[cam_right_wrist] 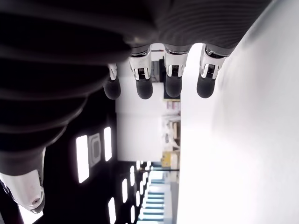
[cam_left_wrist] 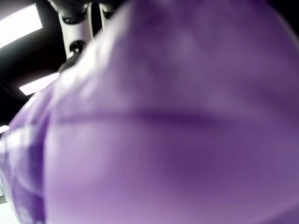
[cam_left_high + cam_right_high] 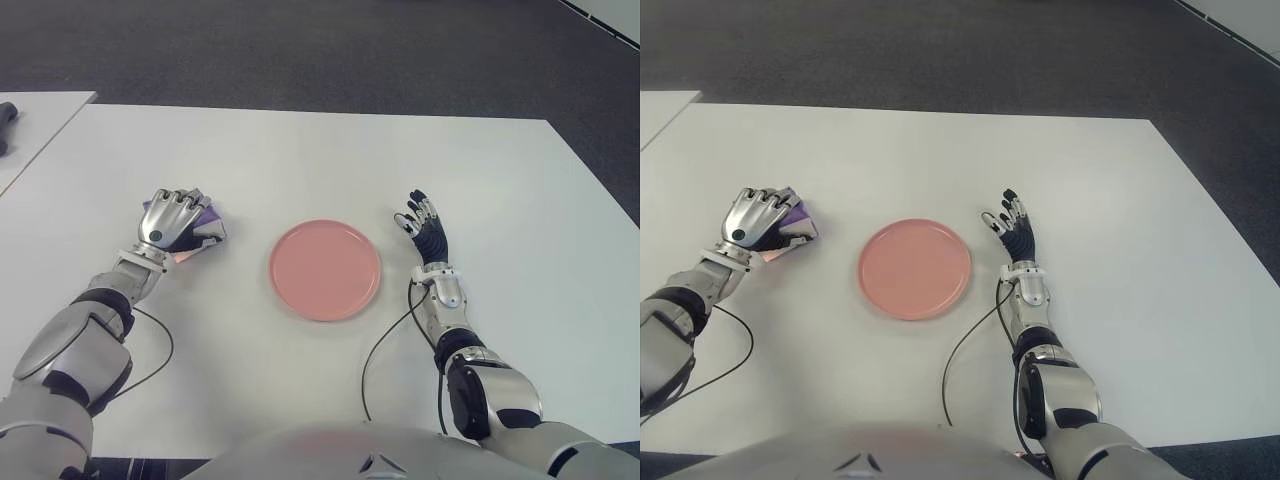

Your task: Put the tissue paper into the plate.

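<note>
A purple tissue pack [image 3: 208, 222] lies on the white table [image 3: 300, 160], left of the pink plate [image 3: 324, 269]. My left hand [image 3: 175, 224] covers the pack from above with its fingers curled around it; only the pack's right edge shows past the fingers in the eye views. The left wrist view is filled by the purple tissue pack [image 2: 177, 140] pressed close to the camera. The plate sits in the middle of the table with nothing in it. My right hand [image 3: 424, 226] shows to the right of the plate, fingers spread and holding nothing.
A second white table [image 3: 30, 120] stands at the far left with a dark object [image 3: 6, 115] on it. Thin black cables [image 3: 385, 345] trail from both wrists across the table toward me. Dark carpet [image 3: 300, 50] lies beyond the far edge.
</note>
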You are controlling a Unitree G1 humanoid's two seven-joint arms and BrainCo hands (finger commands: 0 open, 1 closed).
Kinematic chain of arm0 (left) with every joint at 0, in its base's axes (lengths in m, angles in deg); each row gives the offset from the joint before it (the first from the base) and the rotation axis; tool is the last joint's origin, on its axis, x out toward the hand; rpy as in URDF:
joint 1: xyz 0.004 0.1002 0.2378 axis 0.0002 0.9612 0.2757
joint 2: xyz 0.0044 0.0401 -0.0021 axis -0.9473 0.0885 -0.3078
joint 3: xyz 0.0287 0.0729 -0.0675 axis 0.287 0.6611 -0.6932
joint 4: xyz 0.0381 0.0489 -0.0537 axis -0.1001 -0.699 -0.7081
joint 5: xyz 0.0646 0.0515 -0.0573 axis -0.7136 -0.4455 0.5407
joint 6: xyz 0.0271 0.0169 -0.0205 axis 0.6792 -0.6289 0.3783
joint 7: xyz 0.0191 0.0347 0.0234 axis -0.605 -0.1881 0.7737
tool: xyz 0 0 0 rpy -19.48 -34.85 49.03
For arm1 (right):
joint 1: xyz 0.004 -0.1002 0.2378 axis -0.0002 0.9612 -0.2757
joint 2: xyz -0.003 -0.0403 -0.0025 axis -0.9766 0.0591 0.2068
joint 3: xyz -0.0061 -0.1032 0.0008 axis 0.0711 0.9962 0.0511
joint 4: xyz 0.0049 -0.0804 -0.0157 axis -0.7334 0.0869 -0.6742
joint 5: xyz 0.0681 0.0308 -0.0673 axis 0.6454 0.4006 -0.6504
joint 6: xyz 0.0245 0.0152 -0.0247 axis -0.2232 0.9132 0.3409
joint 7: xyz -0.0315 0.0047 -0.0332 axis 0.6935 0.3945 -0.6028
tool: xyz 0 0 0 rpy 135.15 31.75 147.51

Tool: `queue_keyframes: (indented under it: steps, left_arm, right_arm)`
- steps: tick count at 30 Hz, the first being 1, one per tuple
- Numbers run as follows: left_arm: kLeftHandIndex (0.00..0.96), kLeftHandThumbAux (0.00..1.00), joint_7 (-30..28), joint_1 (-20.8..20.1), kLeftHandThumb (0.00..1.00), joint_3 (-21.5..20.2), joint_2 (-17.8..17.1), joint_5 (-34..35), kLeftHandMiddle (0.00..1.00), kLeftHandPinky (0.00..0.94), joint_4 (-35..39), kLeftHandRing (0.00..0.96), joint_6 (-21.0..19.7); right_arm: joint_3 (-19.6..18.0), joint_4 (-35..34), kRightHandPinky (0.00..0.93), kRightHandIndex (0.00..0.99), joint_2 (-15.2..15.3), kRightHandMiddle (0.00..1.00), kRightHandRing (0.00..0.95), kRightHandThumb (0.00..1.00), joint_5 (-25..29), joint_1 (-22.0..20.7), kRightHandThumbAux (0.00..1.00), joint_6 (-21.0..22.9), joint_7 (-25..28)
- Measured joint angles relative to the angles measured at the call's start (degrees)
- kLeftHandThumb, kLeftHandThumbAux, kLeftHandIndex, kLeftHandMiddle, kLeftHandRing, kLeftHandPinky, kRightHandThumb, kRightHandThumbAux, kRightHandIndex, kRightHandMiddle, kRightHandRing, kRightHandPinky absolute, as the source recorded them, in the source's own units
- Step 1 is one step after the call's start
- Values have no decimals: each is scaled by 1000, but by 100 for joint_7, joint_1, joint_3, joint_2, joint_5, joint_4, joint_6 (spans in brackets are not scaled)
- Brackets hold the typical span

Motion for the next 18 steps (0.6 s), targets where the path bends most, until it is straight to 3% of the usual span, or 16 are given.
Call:
queue_keyframes:
  steps: [10, 18]
  left_arm:
    - [400, 666, 0, -192, 853, -108, -51, 15, 545, 799, 152, 825, 146]
    - [399, 667, -19, -665, 853, -550, -338, 212, 543, 788, 762, 824, 148]
  right_arm:
    - [-5, 19, 0, 0, 26, 0, 0, 48, 1, -12, 587, 2, 0]
    - [-8, 46, 0, 0, 27, 0, 0, 48, 1, -42, 587, 14, 0]
